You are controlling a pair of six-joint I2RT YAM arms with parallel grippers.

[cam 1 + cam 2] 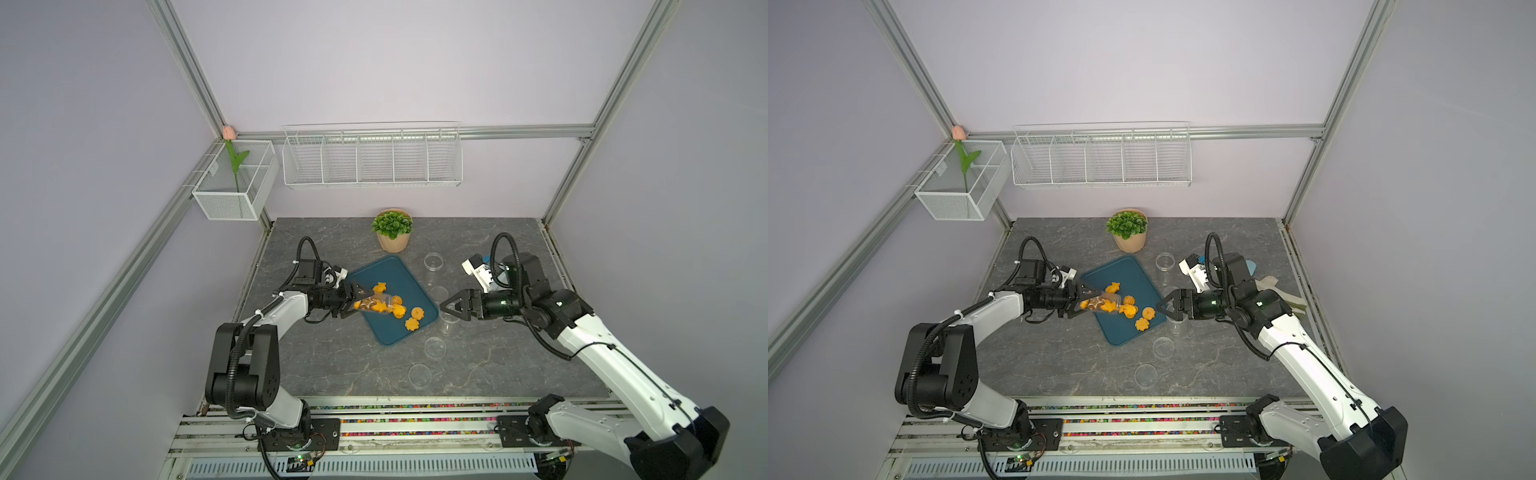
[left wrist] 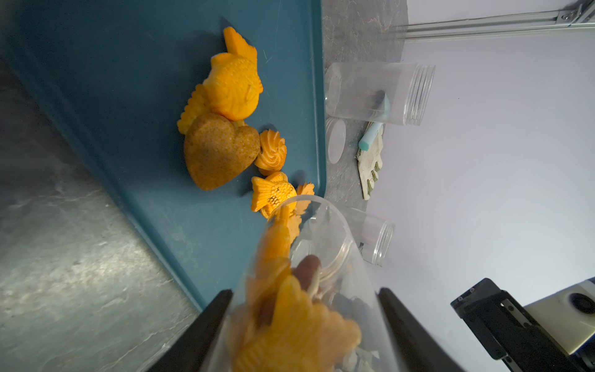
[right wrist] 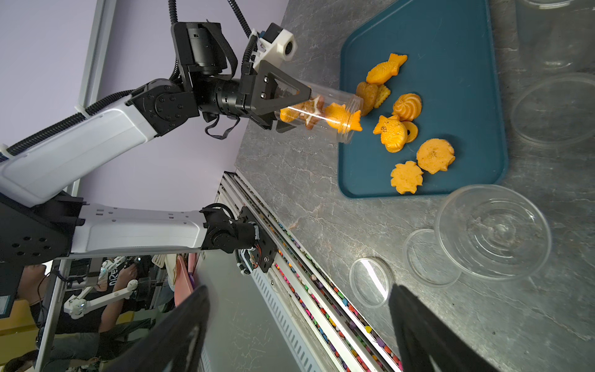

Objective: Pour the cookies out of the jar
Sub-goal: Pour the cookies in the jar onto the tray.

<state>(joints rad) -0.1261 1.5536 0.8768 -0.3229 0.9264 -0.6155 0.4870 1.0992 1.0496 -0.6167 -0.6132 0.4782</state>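
Observation:
My left gripper (image 1: 359, 303) (image 1: 1088, 303) (image 2: 306, 322) is shut on a clear plastic jar (image 1: 382, 303) (image 1: 1111, 305) (image 2: 322, 244) (image 3: 322, 109). The jar lies nearly level, its open mouth just above the teal tray (image 1: 395, 270) (image 1: 1125, 270) (image 2: 128, 80) (image 3: 467, 48). Several orange cookies (image 1: 417, 312) (image 1: 1148, 312) (image 2: 235, 83) (image 3: 434, 156) lie on the tray near the mouth. More cookies sit inside the jar, and a fish-shaped one (image 3: 344, 119) pokes out of the mouth. My right gripper (image 1: 446, 309) (image 1: 1160, 309) (image 3: 299, 296) hangs open and empty beside the tray's right edge.
Empty clear jars (image 1: 433, 262) (image 3: 492, 232) and loose clear lids (image 1: 435, 347) (image 1: 419, 375) (image 3: 370, 281) stand on the marble top right of the tray. A potted plant (image 1: 392, 230) is behind the tray. Wire baskets (image 1: 372, 158) hang on the back wall.

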